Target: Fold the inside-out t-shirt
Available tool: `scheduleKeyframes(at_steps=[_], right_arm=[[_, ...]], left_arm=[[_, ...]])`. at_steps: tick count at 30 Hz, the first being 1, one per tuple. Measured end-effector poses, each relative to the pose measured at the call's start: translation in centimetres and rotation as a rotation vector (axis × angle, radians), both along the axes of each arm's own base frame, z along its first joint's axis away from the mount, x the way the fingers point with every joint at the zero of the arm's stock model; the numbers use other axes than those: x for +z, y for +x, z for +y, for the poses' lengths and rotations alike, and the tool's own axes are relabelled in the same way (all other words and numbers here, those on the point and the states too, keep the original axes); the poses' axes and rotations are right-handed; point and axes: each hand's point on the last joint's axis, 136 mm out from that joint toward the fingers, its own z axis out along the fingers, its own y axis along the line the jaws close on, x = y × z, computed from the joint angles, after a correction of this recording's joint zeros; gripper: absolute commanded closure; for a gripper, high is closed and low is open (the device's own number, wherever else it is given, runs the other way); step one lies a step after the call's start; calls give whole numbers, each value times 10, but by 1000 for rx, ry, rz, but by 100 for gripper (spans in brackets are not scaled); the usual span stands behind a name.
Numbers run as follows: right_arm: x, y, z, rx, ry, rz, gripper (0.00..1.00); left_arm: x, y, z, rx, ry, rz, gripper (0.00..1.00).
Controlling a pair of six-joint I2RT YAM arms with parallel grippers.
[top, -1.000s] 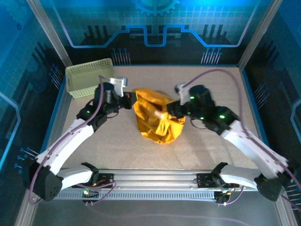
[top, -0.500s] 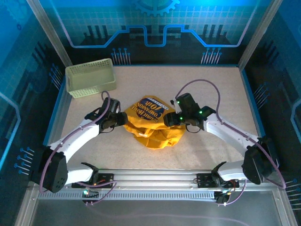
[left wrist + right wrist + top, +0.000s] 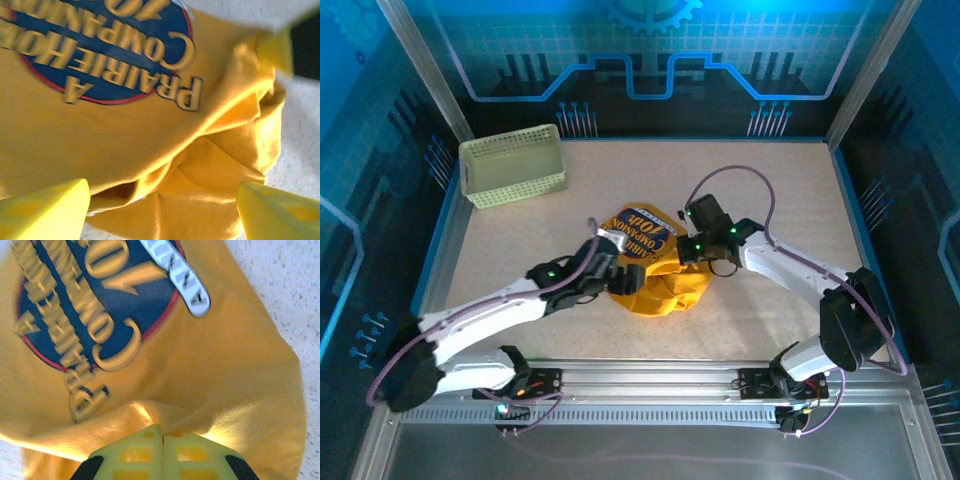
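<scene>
The t-shirt (image 3: 660, 285) lies crumpled at the table's middle, mustard-yellow cloth with a round blue print (image 3: 638, 235) facing up. My left gripper (image 3: 615, 275) hovers at its near-left side. In the left wrist view this gripper (image 3: 162, 215) stands open, one yellow finger (image 3: 45, 210) on each side of rumpled folds of the t-shirt (image 3: 150, 130), gripping nothing. My right gripper (image 3: 685, 258) is at the shirt's right side. Its fingertips (image 3: 162, 432) are shut on a raised fold of the t-shirt (image 3: 225, 355), just below the print.
A pale green lattice basket (image 3: 513, 165) stands at the far left corner. Bare speckled table (image 3: 790, 190) spreads to the right and behind the shirt. A white label (image 3: 182, 277) lies across the print's edge. Blue walls and metal posts ring the table.
The shirt came down from a lifted bundle to the table, print now up. My left gripper let go, opened and slid nearer and rightward. My right gripper opened, then shut on a fold.
</scene>
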Motion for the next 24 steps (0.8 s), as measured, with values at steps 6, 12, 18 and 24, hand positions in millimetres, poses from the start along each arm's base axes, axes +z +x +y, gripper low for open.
scheduleKeyframes(at_steps=[6,12,18,24], right_arm=[[65,-8,10,33,98,-101,100],[114,-39,22,96,209,-143,100],[116,-60,35,160,215,-115,100],[118,-63,34,159,227,-122,100]], left_arm=[[-18,-3,-34,-115,33,-25,18],[2,21,-47,-91,15,-127,3],[22,41,-48,-42,-24,-207,11],[37,57,-49,-21,-120,-230,54]])
